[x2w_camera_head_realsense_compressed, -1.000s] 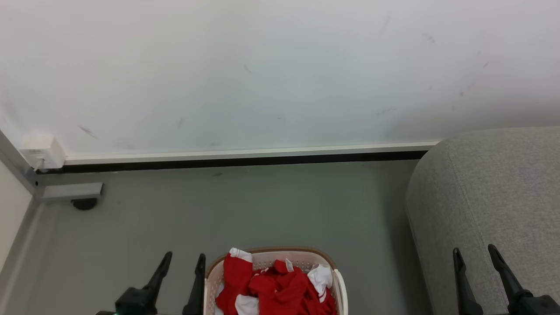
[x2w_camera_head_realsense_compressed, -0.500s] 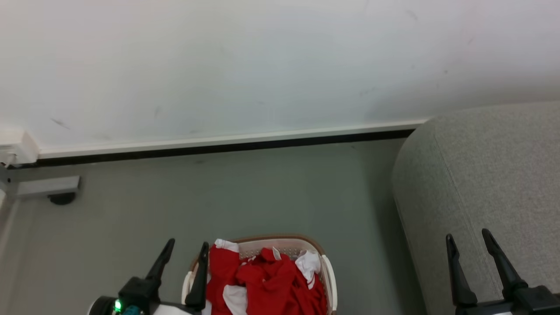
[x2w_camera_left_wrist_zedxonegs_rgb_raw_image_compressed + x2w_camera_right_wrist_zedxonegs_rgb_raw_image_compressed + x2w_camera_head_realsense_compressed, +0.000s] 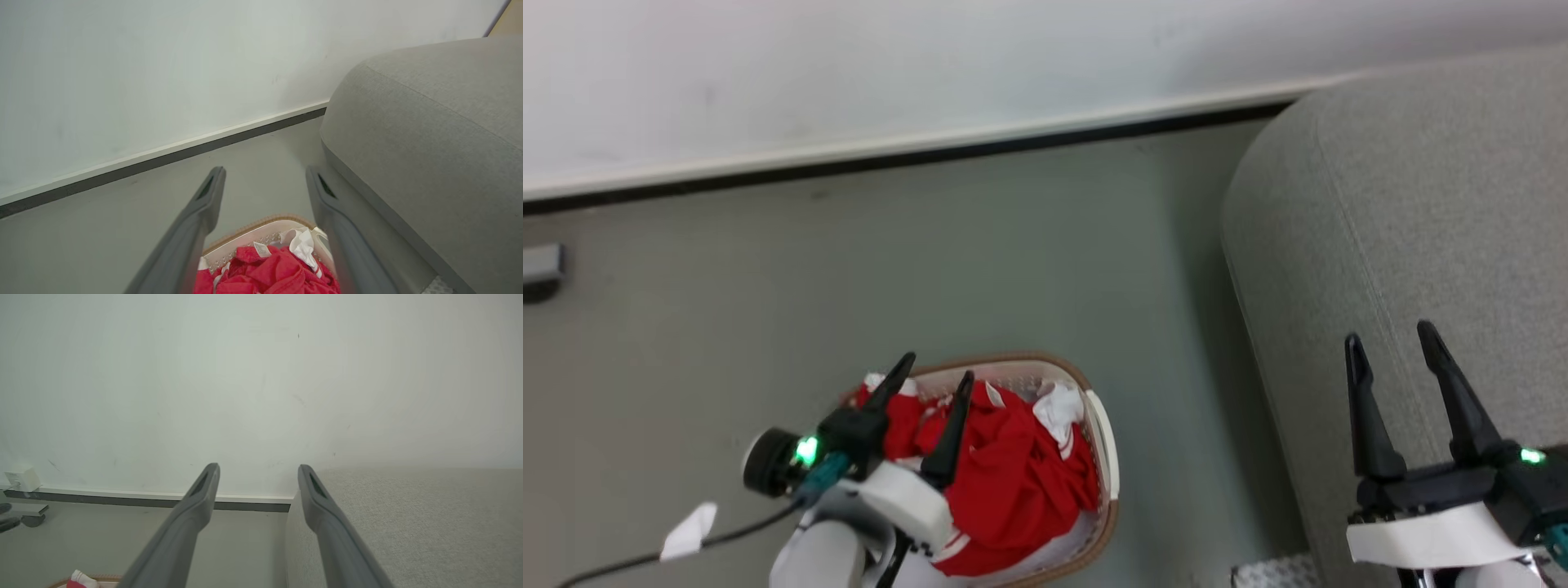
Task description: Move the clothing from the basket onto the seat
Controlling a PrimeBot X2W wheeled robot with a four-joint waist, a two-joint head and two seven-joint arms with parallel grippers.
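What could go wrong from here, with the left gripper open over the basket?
1. The clothing lies in one tangled heap, so the left gripper may lift several pieces and one could drop on the floor short of the seat.
2. It hovers close to the rim of the basket; catching it might tip the basket.
3. The cable trailing beside it could snag.
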